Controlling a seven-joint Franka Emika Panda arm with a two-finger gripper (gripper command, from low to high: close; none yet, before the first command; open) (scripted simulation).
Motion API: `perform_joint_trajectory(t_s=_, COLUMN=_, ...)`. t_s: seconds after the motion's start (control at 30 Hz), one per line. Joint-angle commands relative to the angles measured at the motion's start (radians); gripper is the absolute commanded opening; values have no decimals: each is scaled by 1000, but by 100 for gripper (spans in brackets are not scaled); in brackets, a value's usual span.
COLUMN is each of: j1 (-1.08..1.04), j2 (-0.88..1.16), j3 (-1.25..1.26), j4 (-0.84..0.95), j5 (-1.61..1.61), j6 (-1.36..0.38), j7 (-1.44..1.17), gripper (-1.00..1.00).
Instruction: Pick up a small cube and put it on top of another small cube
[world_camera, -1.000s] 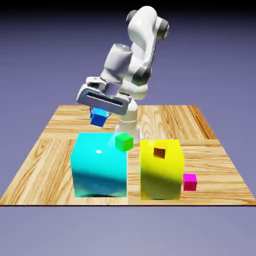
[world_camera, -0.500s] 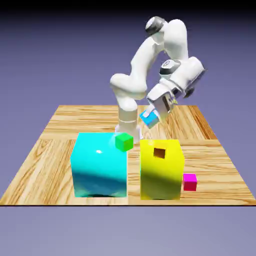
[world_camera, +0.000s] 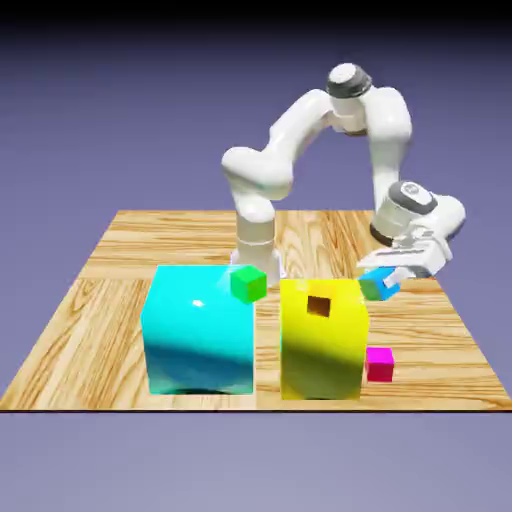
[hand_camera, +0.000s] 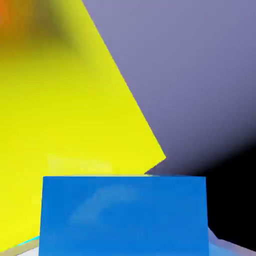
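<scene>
My gripper (world_camera: 386, 277) is shut on the small cube (world_camera: 377, 287), which looks blue with a greenish-teal face. It hangs just off the top right corner of the big yellow block (world_camera: 322, 350) in the exterior view. In the hand view the small cube (hand_camera: 125, 215) fills the bottom and hides my fingertips, with the yellow block (hand_camera: 65, 100) large behind it. A small brown cube (world_camera: 318, 306) sits on top of the yellow block. A bright green small cube (world_camera: 248, 284) rests on the big cyan block (world_camera: 198, 330).
A magenta small cube (world_camera: 379, 364) lies on the wooden table (world_camera: 90, 330) at the foot of the yellow block's right side. The cyan and yellow blocks stand side by side with a narrow gap. The robot's base (world_camera: 255, 235) stands behind them.
The arm has swung from the exterior view's left, above the cyan block, across to the right and lower, carrying the small cube to the yellow block's top right corner.
</scene>
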Motion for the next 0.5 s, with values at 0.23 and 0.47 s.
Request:
perform_joint_trajectory(t_s=0.23, j1=-14, j2=-114, j3=232, j4=35, j5=-108, j6=24, j7=-56, gripper=-100)
perform_joint_trajectory(t_s=0.47, j1=-91, j2=-183, j3=245, j4=54, j5=-125, j6=104, j7=-23, gripper=100)
